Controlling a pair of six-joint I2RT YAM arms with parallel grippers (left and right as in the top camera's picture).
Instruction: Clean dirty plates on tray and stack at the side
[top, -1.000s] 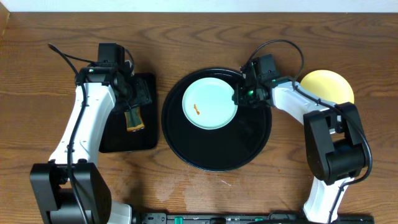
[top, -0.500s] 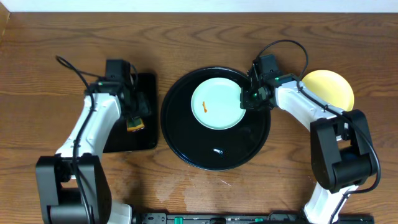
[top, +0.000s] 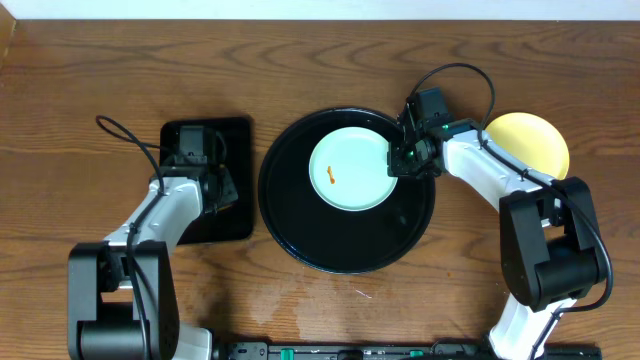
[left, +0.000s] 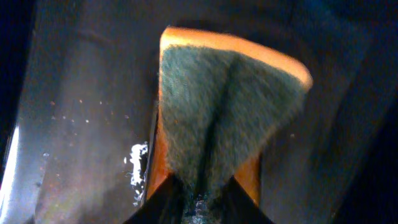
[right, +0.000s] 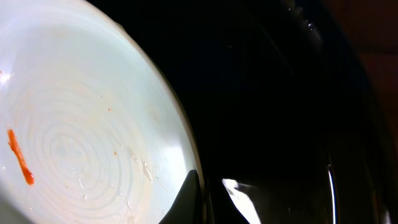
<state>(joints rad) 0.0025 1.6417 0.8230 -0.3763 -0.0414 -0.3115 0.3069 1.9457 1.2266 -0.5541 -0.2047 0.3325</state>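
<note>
A pale mint-blue plate (top: 350, 168) with a small orange smear (top: 331, 177) lies in the upper part of the round black tray (top: 300, 230). My right gripper (top: 393, 160) is shut on the plate's right rim. The right wrist view shows that rim (right: 177, 130) pinched in the gripper (right: 208, 193), and the smear (right: 20, 158) at far left. A pale yellow plate (top: 530, 140) sits on the wooden table at the right. My left gripper (left: 202, 186) is closing on a green-and-orange sponge (left: 230, 106), creasing it. In the overhead view the left gripper (top: 215, 190) hides the sponge.
The sponge lies on a smaller rectangular black tray (top: 235, 135), wet and speckled in the left wrist view (left: 81, 93). Brown wood-grain tabletop (top: 90, 60) surrounds both trays. Both arm bases stand near the table's front edge.
My left gripper has come down toward the front of the rectangular tray and is closing on the sponge. The right gripper has pulled the mint plate slightly right, then held still.
</note>
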